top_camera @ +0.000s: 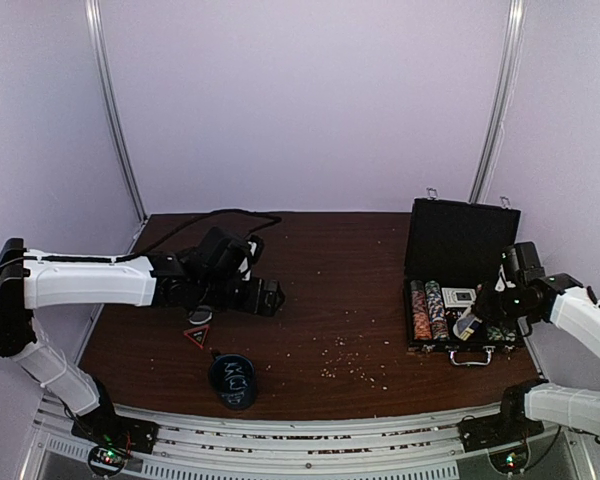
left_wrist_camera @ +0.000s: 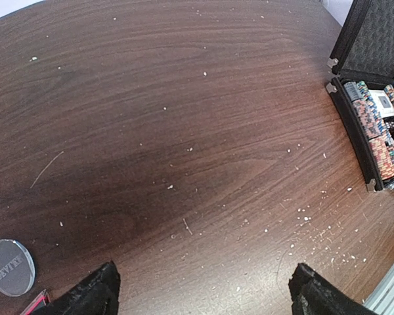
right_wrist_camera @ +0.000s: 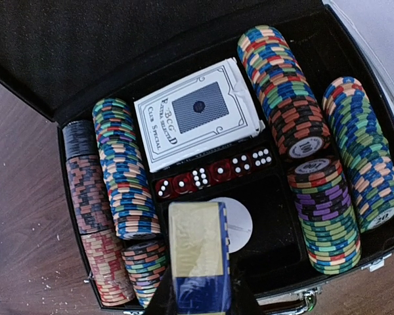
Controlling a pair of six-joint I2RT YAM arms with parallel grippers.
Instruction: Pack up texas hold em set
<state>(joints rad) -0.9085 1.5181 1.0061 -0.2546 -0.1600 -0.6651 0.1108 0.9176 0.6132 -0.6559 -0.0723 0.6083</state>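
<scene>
The black case [top_camera: 458, 240] stands open at the table's right, lid upright. Inside lie multicoloured chip rolls [right_wrist_camera: 121, 167], a white card deck [right_wrist_camera: 197, 115], a row of red dice [right_wrist_camera: 210, 174] and a white round button [right_wrist_camera: 241, 223]. My right gripper [right_wrist_camera: 198, 296] is shut on a blue-and-yellow card deck [right_wrist_camera: 197, 252], held just above the case's empty front middle slot. My left gripper [left_wrist_camera: 207, 296] hovers open over bare wood left of centre, nothing between its fingers [left_wrist_camera: 92, 295]. A clear dealer button [left_wrist_camera: 11, 267] lies to its left.
A dark round cup [top_camera: 232, 380] with white scribbles stands near the front edge. A red triangular piece [top_camera: 197, 336] lies beside the dealer button [top_camera: 200, 313]. White crumbs dot the wooden table [top_camera: 350, 300]. Purple walls close in the back and sides.
</scene>
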